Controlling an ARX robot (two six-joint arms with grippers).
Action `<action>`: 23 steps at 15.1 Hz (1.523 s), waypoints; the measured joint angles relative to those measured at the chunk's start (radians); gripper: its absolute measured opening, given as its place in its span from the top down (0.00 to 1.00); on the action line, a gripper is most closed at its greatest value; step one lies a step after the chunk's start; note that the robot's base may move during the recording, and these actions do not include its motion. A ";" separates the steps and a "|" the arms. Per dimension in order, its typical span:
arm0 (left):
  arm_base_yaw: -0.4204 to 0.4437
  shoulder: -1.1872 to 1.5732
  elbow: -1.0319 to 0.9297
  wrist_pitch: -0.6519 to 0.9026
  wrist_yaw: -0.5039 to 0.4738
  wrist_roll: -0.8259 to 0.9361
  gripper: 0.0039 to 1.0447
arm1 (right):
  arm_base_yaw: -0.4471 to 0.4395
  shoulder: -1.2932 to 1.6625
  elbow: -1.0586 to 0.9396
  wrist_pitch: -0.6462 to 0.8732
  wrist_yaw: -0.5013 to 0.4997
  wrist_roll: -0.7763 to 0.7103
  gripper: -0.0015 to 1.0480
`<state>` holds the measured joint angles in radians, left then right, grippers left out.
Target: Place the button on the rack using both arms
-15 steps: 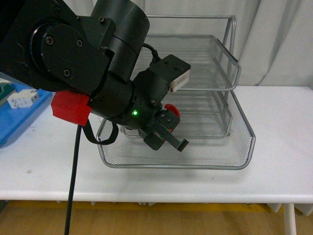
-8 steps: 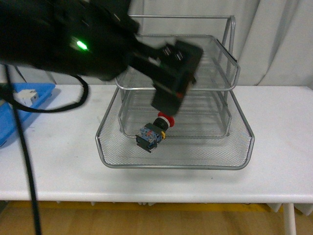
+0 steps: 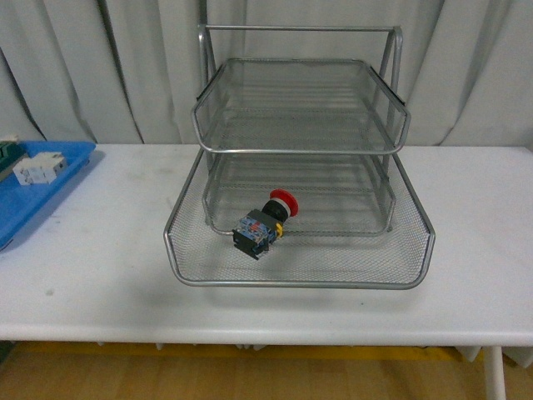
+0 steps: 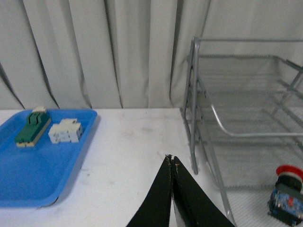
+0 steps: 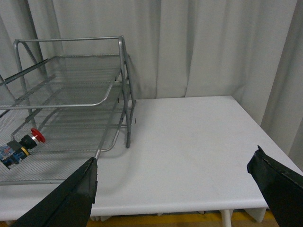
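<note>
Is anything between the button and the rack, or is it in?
Nothing visible stands in the way: the button lies on its side in the rack's bottom tier, towards the front. No gripper touches it: the left gripper is shut, the right gripper open.

In your left wrist view the button (image 4: 285, 199) is cropped at the view's corner, and the rack (image 4: 194, 104) runs off the side. In your front view the blue tray (image 3: 37, 202) is cut at the edge, its green component (image 3: 7, 152) barely showing. Your right gripper (image 5: 175, 161) shows only 2 fingertips (image 5: 75, 198).
</note>
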<state>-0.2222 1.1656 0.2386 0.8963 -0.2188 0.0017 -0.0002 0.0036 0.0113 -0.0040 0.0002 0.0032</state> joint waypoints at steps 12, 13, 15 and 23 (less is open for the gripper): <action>0.226 -0.453 -0.229 -0.209 0.209 0.001 0.99 | 0.000 0.000 0.000 0.000 0.000 0.000 0.06; 0.223 -0.520 -0.229 -0.262 0.217 0.001 0.99 | 0.000 0.000 0.000 0.001 0.000 0.000 0.06; 0.222 -0.600 -0.229 -0.347 0.217 0.001 0.99 | 0.000 0.000 0.000 0.000 0.000 0.000 0.06; 0.222 -0.884 -0.230 -0.613 0.218 0.001 0.99 | 0.000 0.000 0.000 0.000 0.000 0.000 0.06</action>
<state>-0.0002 0.2817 0.0090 0.2829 -0.0010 0.0025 -0.0002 0.0036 0.0113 -0.0036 0.0002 0.0029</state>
